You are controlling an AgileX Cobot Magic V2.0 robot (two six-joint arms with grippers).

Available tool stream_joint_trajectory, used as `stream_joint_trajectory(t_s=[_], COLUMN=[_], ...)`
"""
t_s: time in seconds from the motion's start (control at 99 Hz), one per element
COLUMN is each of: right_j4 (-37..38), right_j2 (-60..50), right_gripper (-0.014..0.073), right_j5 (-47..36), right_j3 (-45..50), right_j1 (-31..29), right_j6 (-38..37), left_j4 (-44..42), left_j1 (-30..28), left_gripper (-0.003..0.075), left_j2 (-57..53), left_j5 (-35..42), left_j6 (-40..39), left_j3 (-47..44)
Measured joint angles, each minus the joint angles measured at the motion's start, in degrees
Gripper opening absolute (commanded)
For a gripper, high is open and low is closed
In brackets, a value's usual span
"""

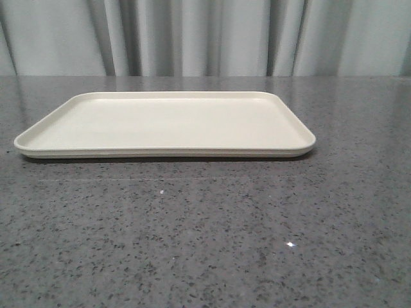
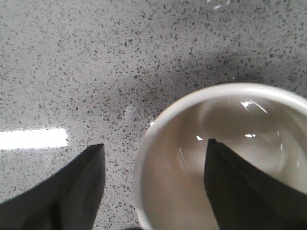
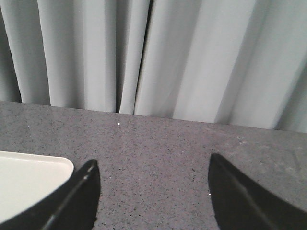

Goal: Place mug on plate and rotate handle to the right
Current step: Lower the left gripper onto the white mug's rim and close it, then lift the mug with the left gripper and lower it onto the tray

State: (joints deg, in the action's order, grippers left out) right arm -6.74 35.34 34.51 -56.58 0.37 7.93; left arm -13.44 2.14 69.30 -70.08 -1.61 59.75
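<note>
The cream plate [image 1: 164, 122] lies flat in the middle of the table, with nothing on it in the front view. The white mug [image 2: 165, 187] shows only in the left wrist view, seen from above, standing on the speckled table. Its handle is out of view. My left gripper [image 2: 154, 143] is open and straddles the mug's wall: one finger [image 2: 81, 191] is outside it with a gap to the rim, the other [image 2: 240, 187] is inside the cup. My right gripper [image 3: 152, 158] is open above bare table, with a corner of the plate [image 3: 24, 177] beside one finger.
The grey speckled tabletop [image 1: 205, 244] stretches in front of the plate. Pale curtains [image 1: 205, 35] hang behind the table's far edge. Neither arm shows in the front view.
</note>
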Motion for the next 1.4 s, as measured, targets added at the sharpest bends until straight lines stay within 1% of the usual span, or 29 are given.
stream_joint_trajectory(t_s=[0.061, 0.091, 0.131, 0.182, 0.212, 0.232, 0.283, 0.323, 0.687, 0.909, 1.151, 1.404], right_j4=[0.0, 0.0, 0.0, 0.0, 0.0, 0.0, 0.0, 0.0, 0.0, 0.0, 0.0, 0.0], right_j2=[0.0, 0.0, 0.0, 0.0, 0.0, 0.0, 0.0, 0.0, 0.0, 0.0, 0.0, 0.0], right_gripper=[0.0489, 0.0489, 0.0489, 0.0489, 0.0489, 0.0489, 0.0489, 0.0489, 0.0489, 0.0489, 0.0489, 0.0489], right_j5=[0.0, 0.03, 0.13, 0.24, 0.38, 0.37, 0.46, 0.46, 0.46, 0.46, 0.46, 0.46], right_j3=[0.0, 0.0, 0.0, 0.0, 0.0, 0.0, 0.0, 0.0, 0.0, 0.0, 0.0, 0.0], right_j1=[0.0, 0.0, 0.0, 0.0, 0.0, 0.0, 0.0, 0.0, 0.0, 0.0, 0.0, 0.0], right_j6=[0.0, 0.0, 0.0, 0.0, 0.0, 0.0, 0.0, 0.0, 0.0, 0.0, 0.0, 0.0], left_j4=[0.11, 0.11, 0.11, 0.18, 0.18, 0.18, 0.18, 0.18, 0.5, 2.06, 5.12, 6.94], left_j1=[0.0, 0.0, 0.0, 0.0, 0.0, 0.0, 0.0, 0.0, 0.0, 0.0, 0.0, 0.0], left_gripper=[0.0435, 0.042, 0.0377, 0.0293, 0.0219, 0.0186, 0.0057, -0.0018, -0.0009, -0.0009, -0.0009, -0.0009], left_j2=[0.37, 0.5, 0.5, 0.5, 0.5, 0.5, 0.5, 0.5, 0.5, 0.4, 0.4, 0.4], left_j5=[0.25, 0.39, 0.6, 0.88, 1.01, 1.19, 1.61, 1.83, 3.45, 3.9, 3.9, 3.44], left_j6=[0.0, 0.0, 0.0, 0.0, 0.0, 0.0, 0.0, 0.0, 0.39, 2.19, 4.51, 5.15], left_j3=[0.0, 0.0, 0.0, 0.0, 0.0, 0.0, 0.0, 0.0, 0.0, 0.36, 4.16, 7.75])
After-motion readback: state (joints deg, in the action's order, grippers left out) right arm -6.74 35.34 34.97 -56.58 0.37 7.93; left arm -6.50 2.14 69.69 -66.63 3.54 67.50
